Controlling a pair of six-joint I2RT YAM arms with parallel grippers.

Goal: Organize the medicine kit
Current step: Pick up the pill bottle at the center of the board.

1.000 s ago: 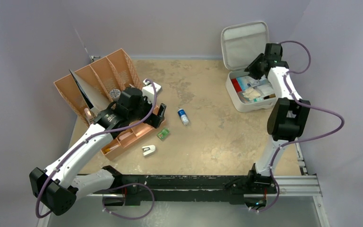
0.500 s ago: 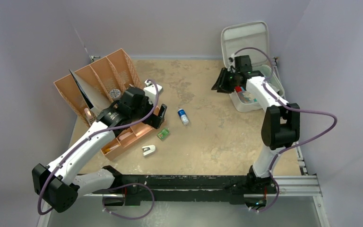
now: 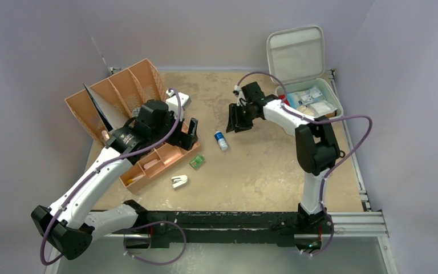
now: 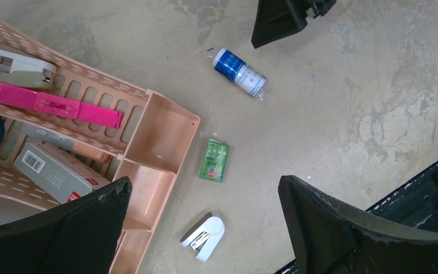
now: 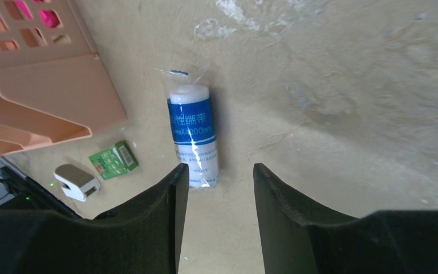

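The medicine kit (image 3: 335, 98), a light grey hard case, sits at the back right with its lid (image 3: 295, 54) standing open and packets inside. My right gripper (image 3: 236, 121) (image 5: 219, 168) hangs over the middle of the table, open and empty. Just beyond its fingertips lies a blue-and-white roll in clear wrap (image 5: 192, 134) (image 3: 221, 140) (image 4: 239, 72). My left gripper (image 4: 204, 182) (image 3: 189, 134) is wide open and empty above a green packet (image 4: 215, 160) (image 3: 197, 162) and a small white clipper-like item (image 4: 203, 236) (image 3: 179, 181).
A tan-orange organizer under the left arm holds a pink tool (image 4: 51, 104), a stapler and a box. Its taller divided part (image 3: 117, 94) stands at the back left. The arm rail runs along the near edge.
My right arm has swung left from the medicine kit to the table's middle, beside the roll, with its jaws widening. The left arm has barely moved.
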